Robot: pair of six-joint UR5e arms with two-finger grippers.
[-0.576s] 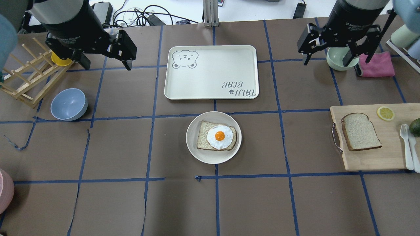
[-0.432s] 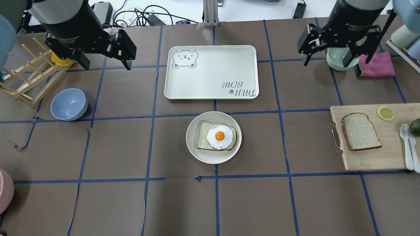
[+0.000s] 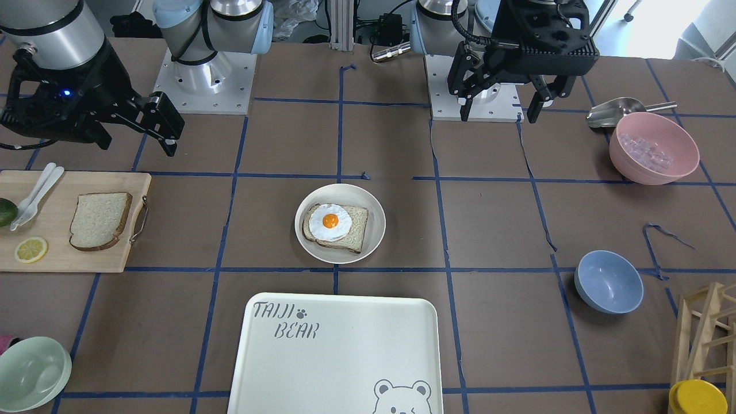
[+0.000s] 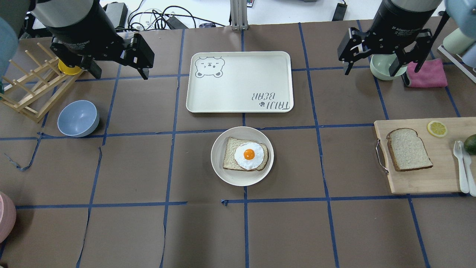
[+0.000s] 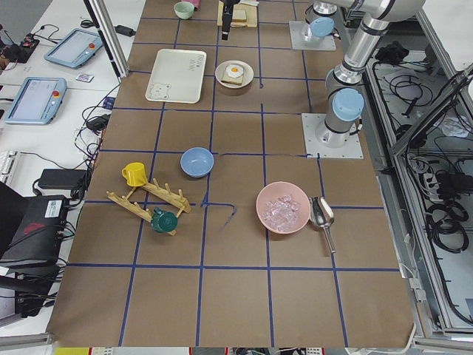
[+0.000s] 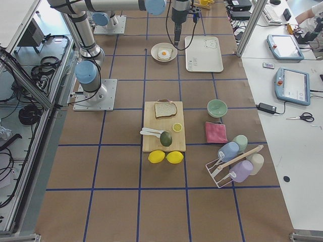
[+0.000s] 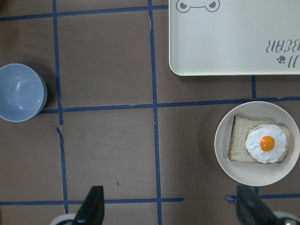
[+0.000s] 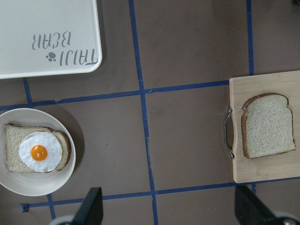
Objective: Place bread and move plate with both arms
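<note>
The bread (image 4: pixel 409 149) is a plain slice lying on a wooden cutting board (image 4: pixel 420 180) at the right; it also shows in the front view (image 3: pixel 99 220) and the right wrist view (image 8: pixel 268 125). The plate (image 4: pixel 241 179) sits mid-table and holds a slice topped with a fried egg (image 4: pixel 248 154); the plate also shows in the front view (image 3: pixel 376 225) and the left wrist view (image 7: pixel 253 176). My left gripper (image 4: pixel 121 70) is open and empty, high over the back left. My right gripper (image 4: pixel 383 69) is open and empty, high over the back right, beyond the board.
A white bear-print tray (image 4: pixel 240 82) lies behind the plate. A blue bowl (image 4: pixel 78 118) and a wooden rack (image 4: pixel 33 89) stand at the left. A green bowl (image 4: pixel 381 69) and a pink cloth (image 4: pixel 429 74) lie under the right gripper. Lemon slice (image 4: pixel 436 128) and cutlery (image 4: pixel 463 167) share the board.
Both grippers have drifted only a few pixels. The bread, the plate and the rest have not moved.
</note>
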